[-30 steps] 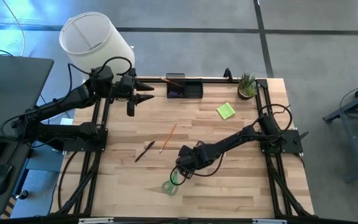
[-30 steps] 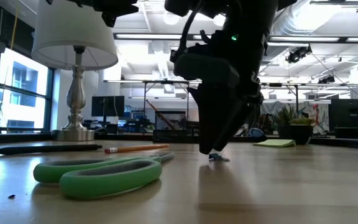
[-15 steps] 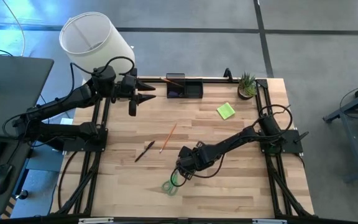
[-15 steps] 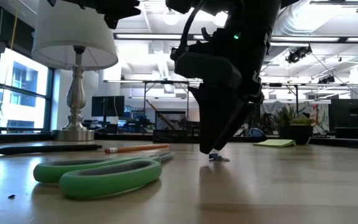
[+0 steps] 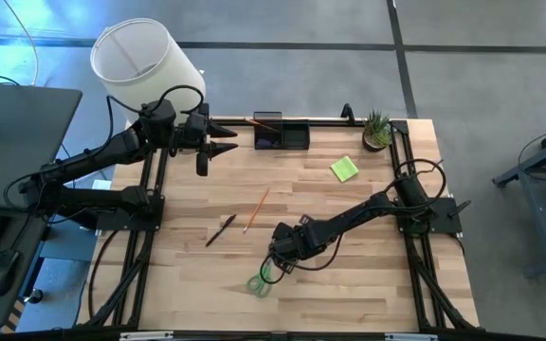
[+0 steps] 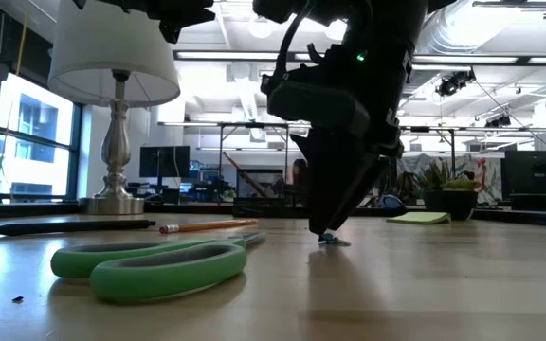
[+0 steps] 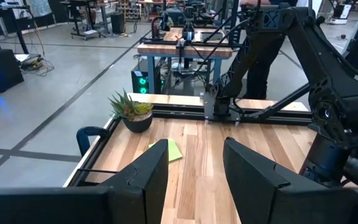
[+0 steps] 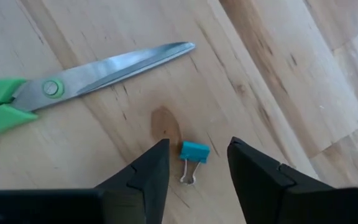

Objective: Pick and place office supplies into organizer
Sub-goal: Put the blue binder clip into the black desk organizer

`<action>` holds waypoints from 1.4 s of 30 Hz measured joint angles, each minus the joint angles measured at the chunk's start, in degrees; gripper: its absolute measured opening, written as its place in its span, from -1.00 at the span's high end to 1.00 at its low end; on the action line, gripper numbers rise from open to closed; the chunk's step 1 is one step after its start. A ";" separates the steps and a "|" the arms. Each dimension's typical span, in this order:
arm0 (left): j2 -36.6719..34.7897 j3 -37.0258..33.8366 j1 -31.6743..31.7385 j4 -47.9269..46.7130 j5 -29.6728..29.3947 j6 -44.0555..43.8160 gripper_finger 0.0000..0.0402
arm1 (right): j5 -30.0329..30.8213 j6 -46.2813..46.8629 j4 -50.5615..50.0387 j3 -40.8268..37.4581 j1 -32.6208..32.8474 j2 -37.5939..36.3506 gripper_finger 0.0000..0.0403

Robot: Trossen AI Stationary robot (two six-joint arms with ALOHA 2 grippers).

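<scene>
A small blue binder clip [image 8: 194, 152] is seen on the wood between the spread, unclenched fingers of the right gripper [image 8: 197, 163], which is lowered over it with nothing grasped; the green-handled scissors [image 8: 61, 93] lie just beside, blades closed. Farther off, an orange pencil [image 5: 256, 209] and a dark pen [image 5: 221, 229] are laid on the table [image 5: 368, 294]. Well beyond them the organizer [image 5: 282, 135], the sticky-note pad [image 5: 344, 169], a potted plant [image 5: 377, 130] and a lamp [image 5: 145, 59] are found, and the left gripper [image 5: 224, 140] is held released near the organizer.
</scene>
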 joint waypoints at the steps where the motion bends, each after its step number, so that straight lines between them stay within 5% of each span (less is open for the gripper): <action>1: 0.00 0.00 0.00 0.00 0.00 -0.01 0.30 | 0.53 -0.01 -0.02 0.00 0.00 0.00 0.25; 27: 0.00 0.00 -0.02 -0.35 0.01 -0.26 0.30 | 2.29 -1.01 5.13 -3.81 0.72 0.35 0.31; 42: 0.00 0.02 -0.02 -2.25 0.01 -1.48 0.30 | -0.18 -2.26 5.44 -3.93 0.72 0.55 0.56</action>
